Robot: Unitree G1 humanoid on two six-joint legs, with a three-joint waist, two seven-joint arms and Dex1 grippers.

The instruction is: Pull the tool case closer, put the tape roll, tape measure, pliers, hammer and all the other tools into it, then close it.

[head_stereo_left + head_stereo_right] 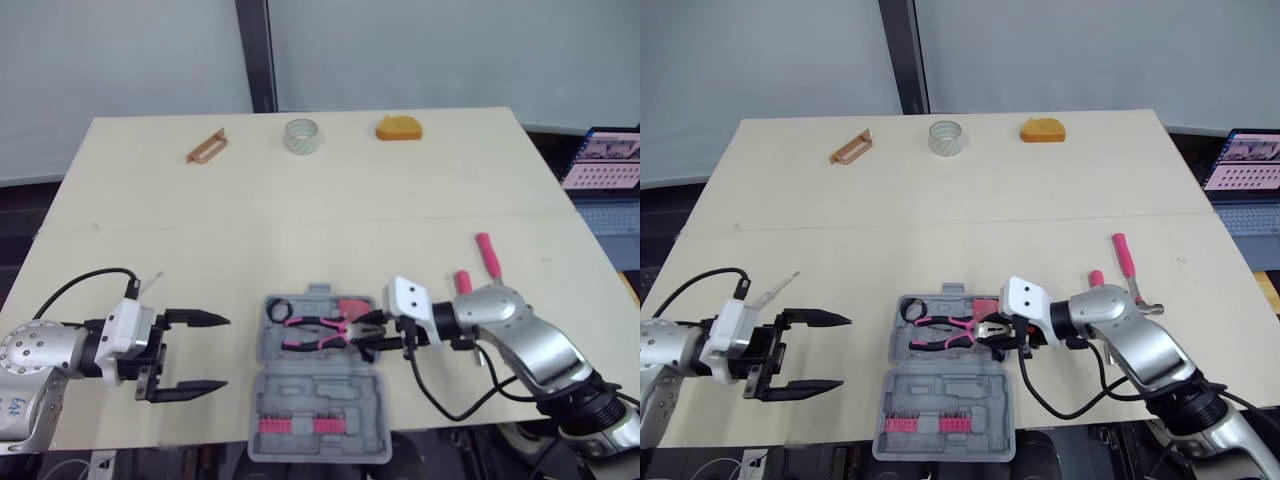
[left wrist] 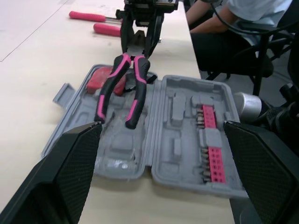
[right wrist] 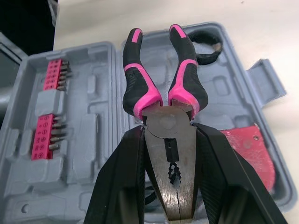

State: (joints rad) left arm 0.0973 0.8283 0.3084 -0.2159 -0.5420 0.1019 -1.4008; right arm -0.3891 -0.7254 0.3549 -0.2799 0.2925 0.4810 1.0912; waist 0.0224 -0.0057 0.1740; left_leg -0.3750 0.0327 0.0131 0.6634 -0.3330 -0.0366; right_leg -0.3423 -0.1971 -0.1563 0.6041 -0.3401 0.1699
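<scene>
Grey tool case [image 1: 320, 390]: lies open flat at the near edge of the table [image 1: 400, 190], between your two grippers. Its far half is a moulded tray; its near half carries two rows of pink bits [image 1: 295, 425].

Right gripper [image 1: 368, 333]: your fingers are closed around the metal head of the pliers [image 1: 315, 330], at the right end of the case's far half.

Pliers: the pink and black handles point away from your gripper, over the far tray. You cannot tell whether they are resting in it.

Tape measure [image 1: 352, 305]: red, sitting in the far tray at its right end, just beside the pliers' head.

Black loop [image 1: 277, 309]: in the left end of the same tray, near the handle tips.

Left gripper [image 1: 222, 352]: spread wide and holding nothing, well above the table, just left of the case and apart from it.

Pink-handled tools: a long one [image 1: 489, 254] and a shorter one [image 1: 463, 282] lie on the table to the right of the case, behind your right arm.

Tape roll [image 1: 301, 136]: upright-ringed and pale, near the far edge, well apart from the case.

Orange object [image 1: 399, 128]: to the right of the roll along the far edge.

Brown object [image 1: 206, 146]: to the roll's left, lying at an angle.
</scene>
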